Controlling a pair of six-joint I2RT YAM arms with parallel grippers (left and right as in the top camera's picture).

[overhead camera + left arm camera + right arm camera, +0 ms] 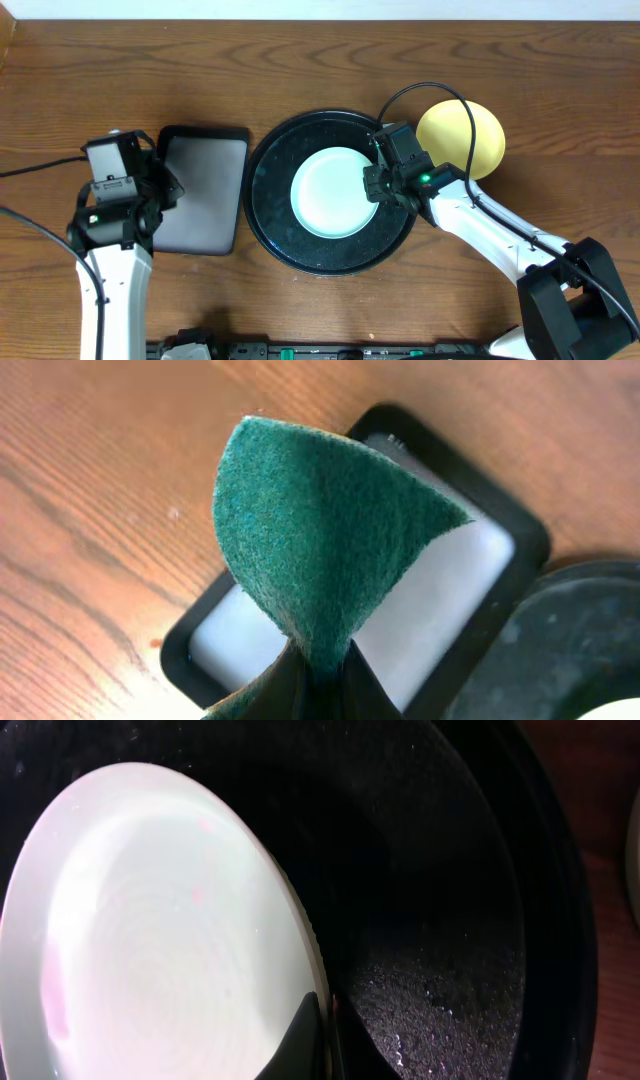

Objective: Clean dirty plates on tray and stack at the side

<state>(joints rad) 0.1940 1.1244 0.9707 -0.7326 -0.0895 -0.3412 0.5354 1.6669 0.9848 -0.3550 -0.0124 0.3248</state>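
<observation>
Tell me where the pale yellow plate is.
In the overhead view, the pale yellow round plate lies on the wooden table, right of the black round tray.

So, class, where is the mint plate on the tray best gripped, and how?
Pinch the mint plate at its right rim, from the right: it lies flat in the tray, so only the thin rim offers hold, beside the right gripper.

I'm seeing grained brown wood table (320, 60) running under the fingers (303, 1038), pale strip (300, 8) showing past its far edge.
</observation>
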